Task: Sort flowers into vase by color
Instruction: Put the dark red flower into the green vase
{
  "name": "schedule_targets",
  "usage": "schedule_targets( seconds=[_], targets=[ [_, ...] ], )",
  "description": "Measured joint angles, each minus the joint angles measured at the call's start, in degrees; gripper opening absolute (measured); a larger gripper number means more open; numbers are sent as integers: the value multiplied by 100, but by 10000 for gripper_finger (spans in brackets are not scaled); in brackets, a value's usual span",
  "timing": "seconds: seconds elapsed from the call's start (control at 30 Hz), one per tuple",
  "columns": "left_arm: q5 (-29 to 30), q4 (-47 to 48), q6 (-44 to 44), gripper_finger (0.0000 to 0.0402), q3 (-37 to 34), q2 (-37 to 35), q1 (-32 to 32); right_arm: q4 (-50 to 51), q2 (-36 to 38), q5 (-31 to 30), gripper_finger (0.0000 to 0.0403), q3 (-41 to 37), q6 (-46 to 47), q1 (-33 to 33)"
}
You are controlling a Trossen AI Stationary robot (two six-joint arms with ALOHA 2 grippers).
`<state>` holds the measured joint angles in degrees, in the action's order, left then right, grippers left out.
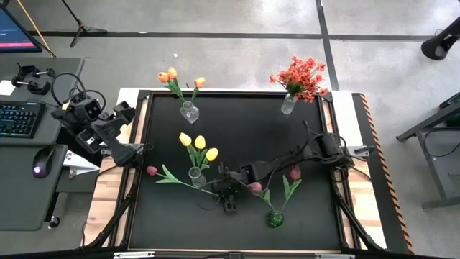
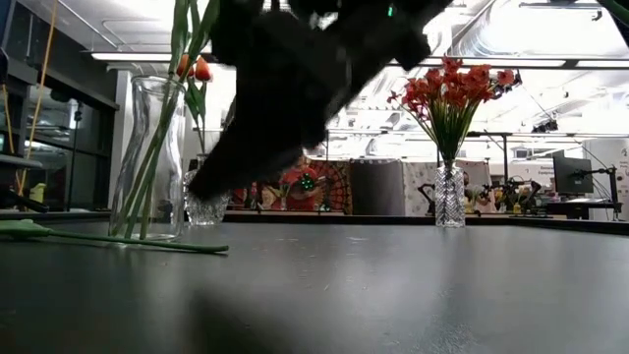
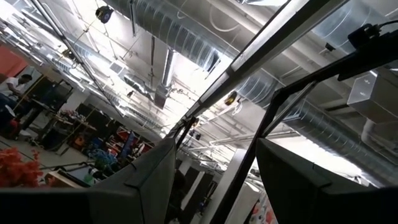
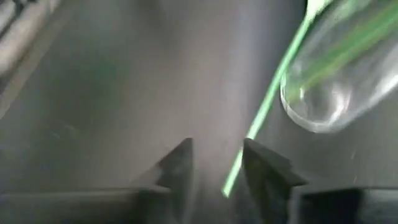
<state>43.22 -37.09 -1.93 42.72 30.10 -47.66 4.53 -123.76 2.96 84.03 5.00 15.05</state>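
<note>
**Right gripper reaches for the loose pink tulip's stem**

The right gripper (image 1: pixel 228 198) works low over the black table (image 1: pixel 237 129), beside the clear glass vase of yellow tulips (image 1: pixel 195 175). In the right wrist view its two dark fingers (image 4: pixel 264 171) stand slightly apart with the thin green stem (image 4: pixel 267 99) of a dark pink tulip (image 1: pixel 152 170) passing between them; whether they press on it or have just let go cannot be told. That flower lies flat, its head toward the table's left side and its stem running past the vase's foot. Two more pink tulips (image 1: pixel 295 173) lean out of a small green vase (image 1: pixel 274 218) near the front edge. Orange tulips (image 1: pixel 171 75) in a clear vase and a red-orange blossom spray (image 1: pixel 302 75) in another stand along the far edge. The left gripper (image 1: pixel 136 147) waits at the table's left edge, fingers spread wide and empty.

The flower looks very light, and its long stem is likely springy and smooth enough to slip or roll. A hold near mid-stem, clear of the leaves, should keep it from swinging. The nearby glass vase looks easy to tip.
</note>
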Motion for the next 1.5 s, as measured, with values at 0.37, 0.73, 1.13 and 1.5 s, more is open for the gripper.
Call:
schedule_targets(
  seconds=[0.37, 0.73, 1.13, 1.5],
  targets=[
    [302, -3, 45, 209, 0, 17, -2, -394, -517, -870, 253, 12, -72, 48],
    [388, -5, 176, 209, 0, 17, -1, -271, -826, -1732, 158, 45, 272, 325],
    [387, -6, 172, 209, 0, 17, 0, 408, -751, -1456, 3, 91, 1133, 361],
    [367, -58, 3, 209, 0, 10, -2, 1246, -281, -419, 1, 676, 146, 52]
  ],
)
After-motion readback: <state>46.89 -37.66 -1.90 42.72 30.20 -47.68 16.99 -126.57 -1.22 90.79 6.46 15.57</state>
